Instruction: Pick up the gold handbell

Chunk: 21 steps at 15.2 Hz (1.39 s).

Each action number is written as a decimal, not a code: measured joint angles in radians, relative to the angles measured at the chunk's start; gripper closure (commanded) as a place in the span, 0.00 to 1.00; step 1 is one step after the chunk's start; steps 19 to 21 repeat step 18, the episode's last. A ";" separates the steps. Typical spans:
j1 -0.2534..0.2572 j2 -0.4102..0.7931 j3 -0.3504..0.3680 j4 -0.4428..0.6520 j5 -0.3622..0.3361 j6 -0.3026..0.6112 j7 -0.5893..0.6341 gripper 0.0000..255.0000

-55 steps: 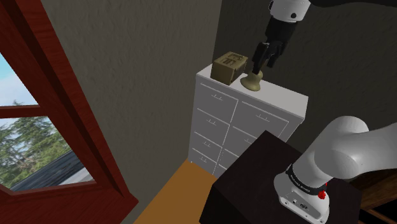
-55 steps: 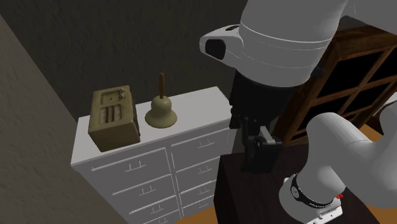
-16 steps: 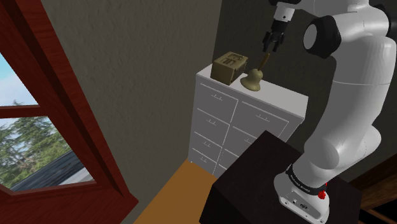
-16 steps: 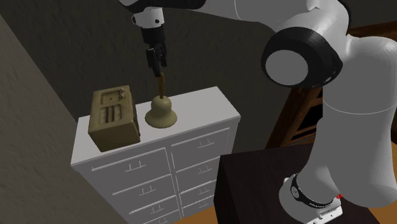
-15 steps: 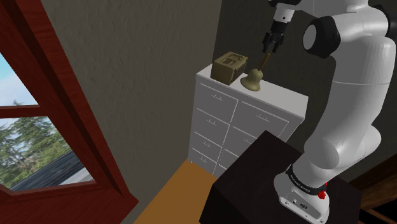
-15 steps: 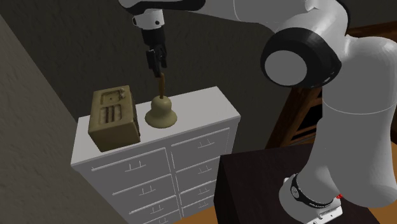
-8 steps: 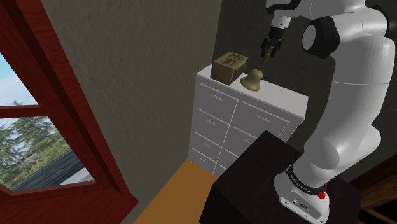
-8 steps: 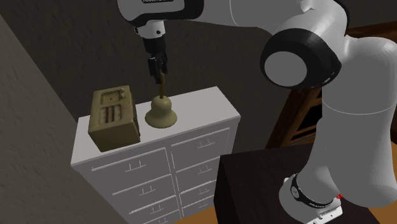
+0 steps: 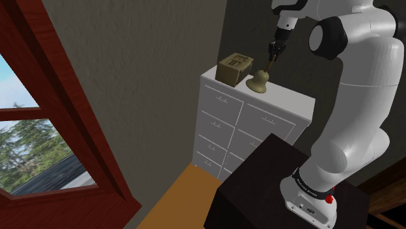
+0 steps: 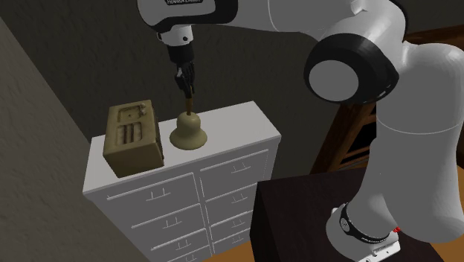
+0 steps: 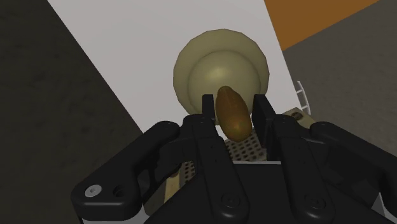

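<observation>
The gold handbell (image 9: 259,82) stands upright on a white dresser (image 9: 281,103), its brown handle pointing up. My black gripper (image 9: 272,56) comes straight down onto that handle. In the second exterior view the gripper (image 10: 187,88) covers the handle's top above the bell (image 10: 188,132). In the wrist view the gripper (image 11: 234,105) has its two fingers (image 11: 207,105) on either side of the brown handle (image 11: 231,116), with the bell's dome (image 11: 219,71) beyond them. The gripper is not yet shut on the handle. The bell still rests on the dresser top.
A tan boxy radio-like object (image 9: 235,67) sits close beside the bell on the dresser (image 10: 239,126), also seen as the tan box (image 10: 134,138). The dark stand (image 9: 260,190) is below. A red window frame (image 9: 62,130) fills the shoulder view's left. Brown shelving (image 10: 353,138) stands behind the arm.
The gripper sank a little lower over the handle and its fingers are around it but not yet closed on it. The bell has stayed in place on the dresser.
</observation>
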 measured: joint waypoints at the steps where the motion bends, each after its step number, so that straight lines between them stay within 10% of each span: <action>1: 0.000 0.000 0.000 0.000 0.000 0.000 0.000 1.00; 21: -0.054 0.055 0.002 0.282 0.022 -0.228 0.015 1.00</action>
